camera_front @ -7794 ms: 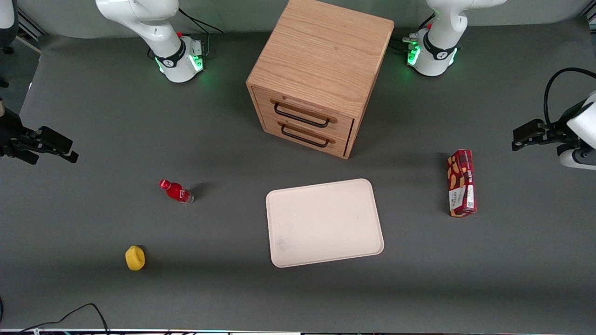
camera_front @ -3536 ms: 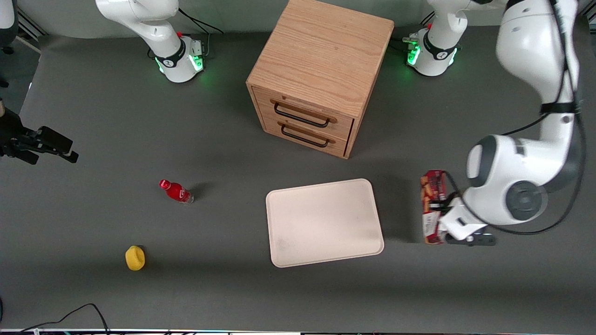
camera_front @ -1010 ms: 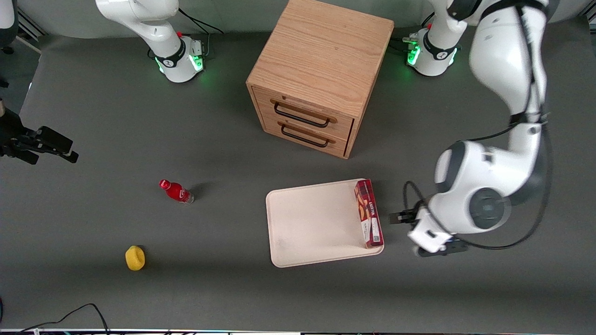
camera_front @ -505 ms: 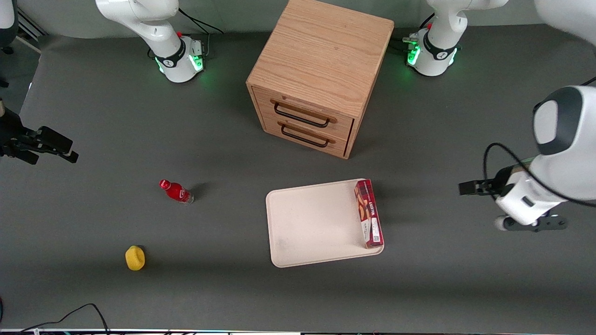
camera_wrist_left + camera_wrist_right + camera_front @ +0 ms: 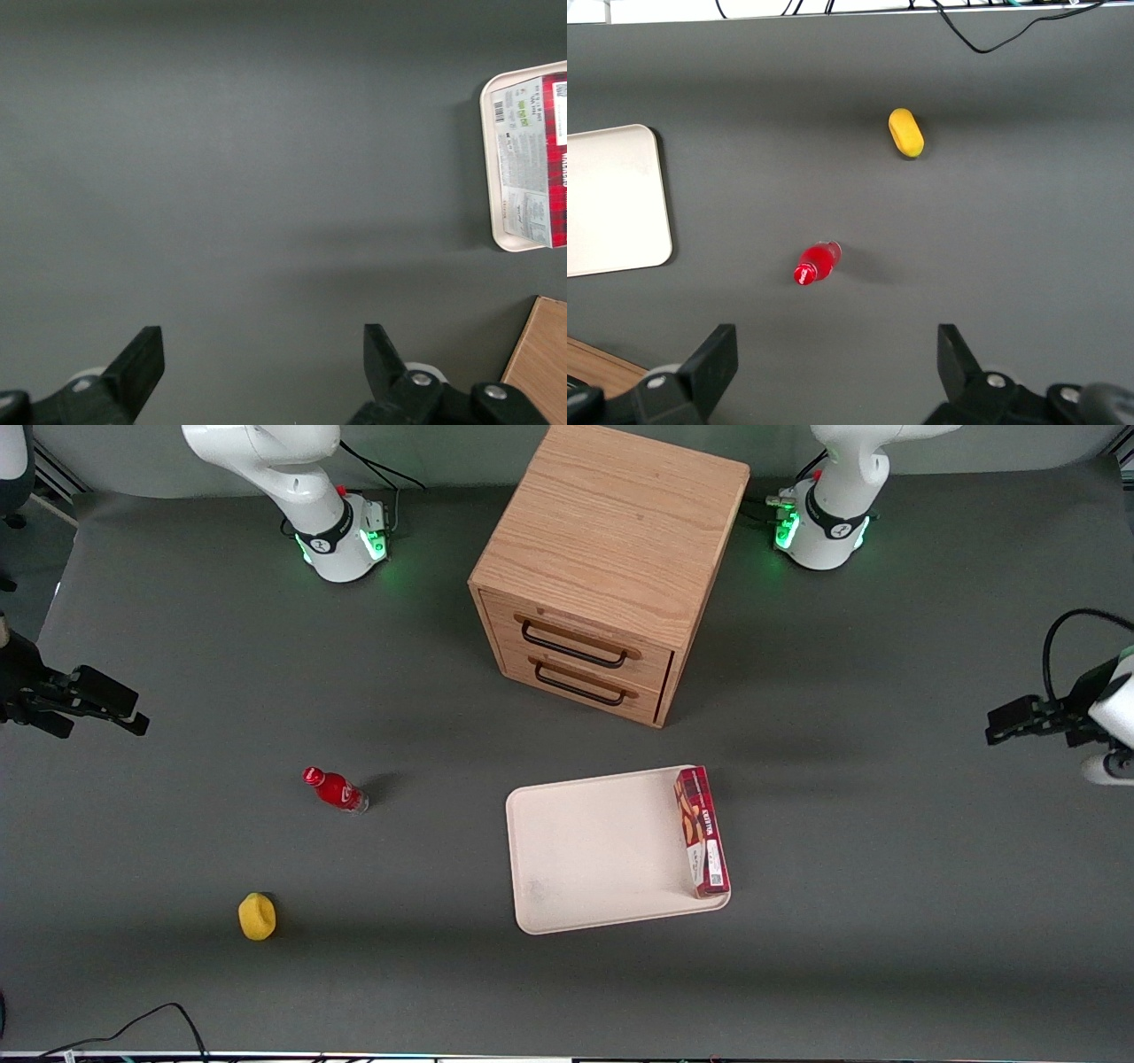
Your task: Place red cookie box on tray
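The red cookie box (image 5: 702, 831) lies flat on the pale cream tray (image 5: 602, 850), along the tray's edge that faces the working arm's end of the table. The left wrist view shows the box's white label end (image 5: 532, 159) inside the tray's rounded corner (image 5: 487, 133). My left gripper (image 5: 997, 722) hangs far out toward the working arm's end, well apart from the tray. Its fingers stand wide open over bare mat, and nothing is between them (image 5: 263, 367).
A wooden two-drawer cabinet (image 5: 611, 576) stands farther from the front camera than the tray. Toward the parked arm's end of the table are a small red bottle (image 5: 335, 789) and a yellow object (image 5: 257, 916). A cable lies at the near table edge.
The box went from the mat onto the tray and was let go. In the last second the left arm drew back from the tray toward its own end, fingers open.
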Available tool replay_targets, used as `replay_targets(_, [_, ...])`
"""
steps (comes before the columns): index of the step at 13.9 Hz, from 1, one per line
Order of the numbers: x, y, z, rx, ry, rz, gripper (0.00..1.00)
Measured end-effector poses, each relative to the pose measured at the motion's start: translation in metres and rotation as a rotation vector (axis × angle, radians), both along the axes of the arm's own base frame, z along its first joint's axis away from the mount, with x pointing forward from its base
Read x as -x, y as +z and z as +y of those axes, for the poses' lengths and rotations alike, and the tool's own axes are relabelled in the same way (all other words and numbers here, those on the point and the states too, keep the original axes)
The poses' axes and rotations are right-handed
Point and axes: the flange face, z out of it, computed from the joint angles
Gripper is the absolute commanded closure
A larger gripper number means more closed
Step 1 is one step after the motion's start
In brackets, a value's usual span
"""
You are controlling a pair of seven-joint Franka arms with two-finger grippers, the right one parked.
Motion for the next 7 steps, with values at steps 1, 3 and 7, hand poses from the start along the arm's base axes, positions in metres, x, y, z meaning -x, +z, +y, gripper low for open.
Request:
replay_targets(1, [0.006,0.009,-0.001,-0.004,-0.002,-0.014,0.00])
replay_targets(3, [0.012,0.014,-0.003,-0.005,-0.004,-0.020,0.00])
replay_targets(7, [0.009,0.004,-0.008,-0.004,-0.013,-0.004,0.00])
